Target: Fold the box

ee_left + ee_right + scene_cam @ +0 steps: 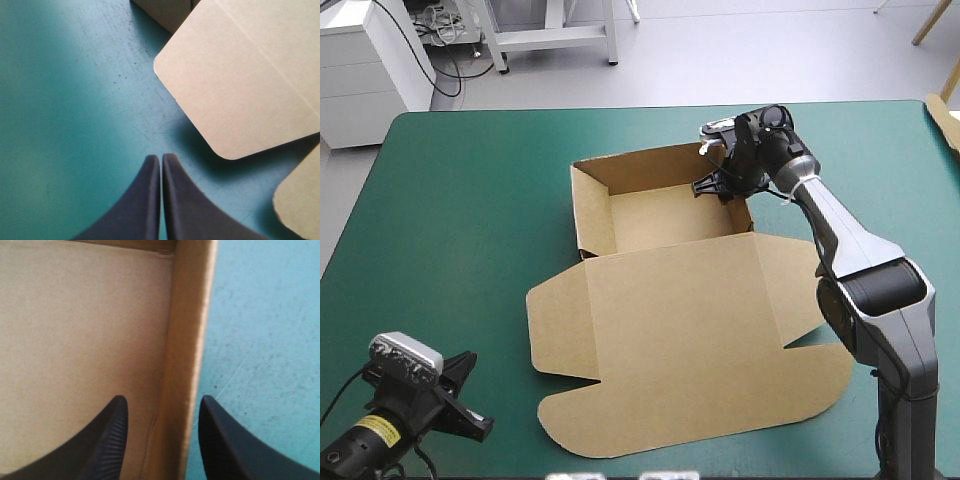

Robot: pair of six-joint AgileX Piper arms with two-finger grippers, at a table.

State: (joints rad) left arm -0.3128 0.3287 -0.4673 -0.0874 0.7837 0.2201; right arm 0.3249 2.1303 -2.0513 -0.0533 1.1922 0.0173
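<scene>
We see the box (pixel 670 300) lying near the middle of the teal-green table (pixel 470 200). Its tray half is toward the far edge with the walls raised, and the lid (pixel 690 340) is spread flat toward the near edge. What matters for the next move is the tray's right wall (pixel 748 218), which runs from the far side toward the near side. The right gripper (pixel 720 185) hangs directly over it and crosswise to that line. In its wrist view the right gripper (pixel 163 399) has its fingers moderately apart, one over the tray floor and one over the bare cover outside. The wall (pixel 182 340) stands upright between them, and we see no contact on either side. We judge that coming down or pinching in would catch this wall, so the right arm is by far the nearer one. The left gripper (pixel 470 400) sits at the near left corner of the table, well apart from the board. Its fingers are pressed together on nothing (pixel 161 157), with a rounded lid flap (pixel 235 85) ahead of them on the cover. We find no print or brand on the board. A yellow sticker (pixel 380 432) on the left arm carries writing too small for us to read.
</scene>
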